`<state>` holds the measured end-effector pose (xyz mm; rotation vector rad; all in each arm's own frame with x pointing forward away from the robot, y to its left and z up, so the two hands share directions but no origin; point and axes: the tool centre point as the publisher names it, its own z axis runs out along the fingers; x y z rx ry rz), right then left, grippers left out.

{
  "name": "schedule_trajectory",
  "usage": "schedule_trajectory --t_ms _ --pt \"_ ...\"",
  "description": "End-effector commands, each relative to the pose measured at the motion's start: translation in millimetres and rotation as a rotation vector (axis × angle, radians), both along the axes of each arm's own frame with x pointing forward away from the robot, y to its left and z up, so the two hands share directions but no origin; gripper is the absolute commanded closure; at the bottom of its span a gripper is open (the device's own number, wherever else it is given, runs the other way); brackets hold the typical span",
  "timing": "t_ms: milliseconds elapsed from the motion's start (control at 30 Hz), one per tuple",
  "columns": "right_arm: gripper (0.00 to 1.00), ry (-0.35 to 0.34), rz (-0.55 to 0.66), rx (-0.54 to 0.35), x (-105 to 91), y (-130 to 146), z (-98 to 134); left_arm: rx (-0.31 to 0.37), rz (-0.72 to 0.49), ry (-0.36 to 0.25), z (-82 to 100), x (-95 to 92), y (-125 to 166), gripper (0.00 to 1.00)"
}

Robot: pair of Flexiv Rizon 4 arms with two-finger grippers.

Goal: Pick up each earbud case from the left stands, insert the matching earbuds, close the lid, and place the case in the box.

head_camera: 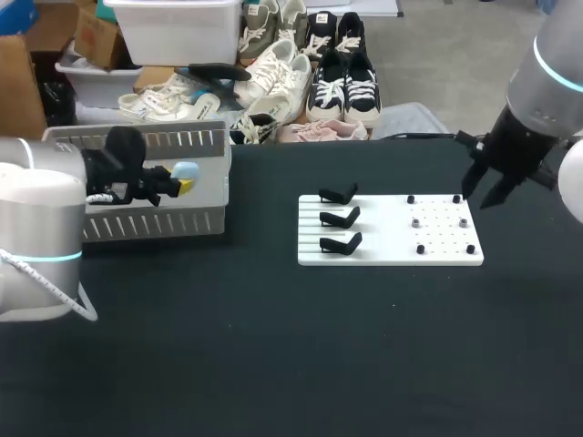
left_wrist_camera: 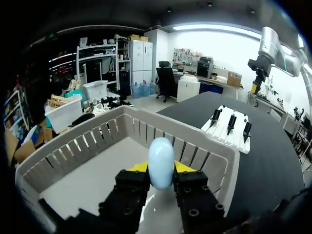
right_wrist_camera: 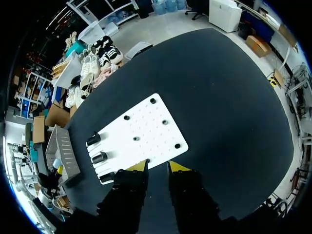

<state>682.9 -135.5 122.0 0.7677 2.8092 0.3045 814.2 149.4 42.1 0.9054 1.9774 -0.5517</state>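
Step in hand, as I judge it: drop-off. My left gripper (left_wrist_camera: 161, 167) hangs over the white slatted plastic box (left_wrist_camera: 161, 130) with the pale blue, egg-shaped earbud case (left_wrist_camera: 161, 155). To do it well I would lower until the case is well below the rim and close to the box floor, keep clear of the slatted wall, then part the fingers slowly. The case is rounded and smooth, so a high release would likely send it rolling or bouncing.

Left gripper: yellow tips pressed on the case from both sides, spread only as wide as the case, which stands upright with its upper end proud of the tips. The lid looks closed; I cannot make out the seam.

Right gripper (right_wrist_camera: 158, 166): fingers narrowly apart, nothing between them, touching nothing. It hovers over the black tabletop just off the edge of the white pegboard (right_wrist_camera: 146, 122).

On the pegboard's left end, three black stands (head_camera: 341, 218) are all bare. The box sits well apart from the board, at table left.
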Motion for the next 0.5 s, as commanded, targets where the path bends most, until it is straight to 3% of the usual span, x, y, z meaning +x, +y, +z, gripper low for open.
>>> schedule_trajectory --t_ms 33,67,300,500 --pt "0.76 -0.012 -0.005 0.001 -7.0 -2.0 -0.9 0.035 -0.018 0.038 4.1 7.4 0.9 0.23" --pt "0.76 -0.013 -0.005 0.001 -7.6 -2.3 -1.0 0.039 -0.021 0.036 6.7 7.3 0.2 0.00" --pt "0.76 -0.037 0.011 0.006 -9.5 -7.6 4.4 0.002 -0.047 -0.045 35.8 -1.3 -7.2 0.00" --pt "0.77 -0.083 0.020 -0.047 -1.8 -27.3 22.0 -0.013 -0.085 -0.144 76.5 -33.6 -43.1 0.00"
